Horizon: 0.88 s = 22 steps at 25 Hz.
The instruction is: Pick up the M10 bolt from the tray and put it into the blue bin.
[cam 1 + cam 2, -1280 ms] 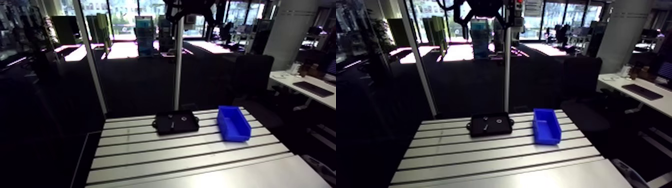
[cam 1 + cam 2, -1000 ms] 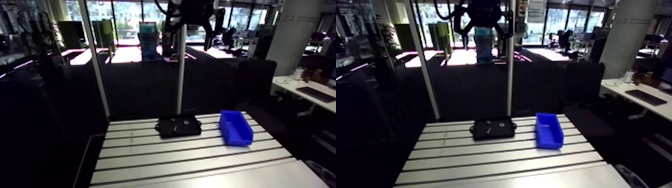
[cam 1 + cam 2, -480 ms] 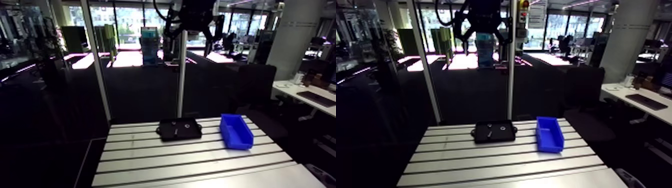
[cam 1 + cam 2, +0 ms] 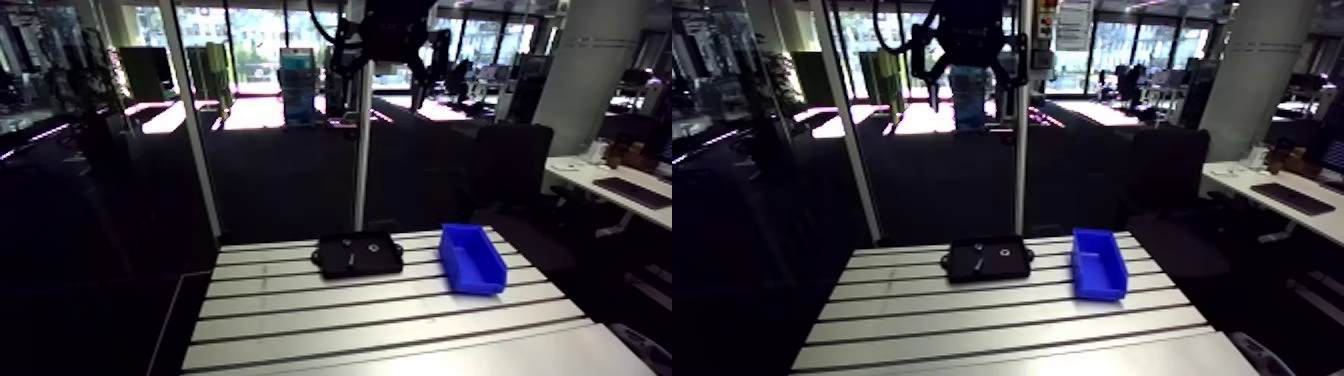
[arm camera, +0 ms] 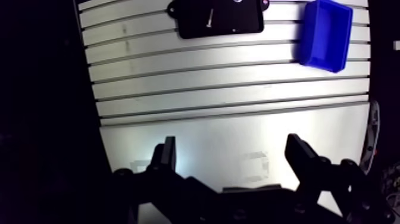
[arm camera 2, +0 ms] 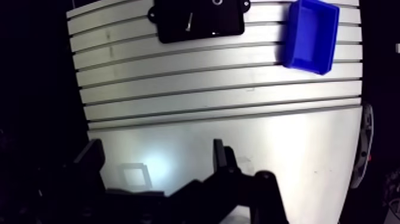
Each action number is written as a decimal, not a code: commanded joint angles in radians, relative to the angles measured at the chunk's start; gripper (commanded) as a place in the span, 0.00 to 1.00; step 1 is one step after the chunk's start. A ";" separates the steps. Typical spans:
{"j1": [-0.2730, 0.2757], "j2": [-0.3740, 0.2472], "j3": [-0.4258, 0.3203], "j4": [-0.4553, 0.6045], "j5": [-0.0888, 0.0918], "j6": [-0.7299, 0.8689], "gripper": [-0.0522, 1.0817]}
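Black tray (image 5: 217, 16) sits on the slotted table (image 5: 208, 89), well ahead of the gripper (image 5: 231, 149). The M10 bolt (image 6: 189, 21) lies inside the tray, untouched. The blue bin (image 5: 326, 33) stands beside the tray, apart from it. Gripper fingers are spread wide above bare table, holding nothing.

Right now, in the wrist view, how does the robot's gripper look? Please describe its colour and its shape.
The gripper looks black all over. Its two fingers are flat, blocky bars with squared tips, and each sits on an angled link that rises from a wide dark body. No marking or label can be seen on it. In the arm view it shows only as a dark silhouette.
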 commanded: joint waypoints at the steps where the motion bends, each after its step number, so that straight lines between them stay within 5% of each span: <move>1: -0.002 0.023 -0.008 -0.001 -0.003 0.001 0.05; 19: 0.010 0.298 -0.133 -0.118 -0.006 0.124 0.05; 22: 0.022 0.338 -0.142 -0.124 -0.035 0.153 0.05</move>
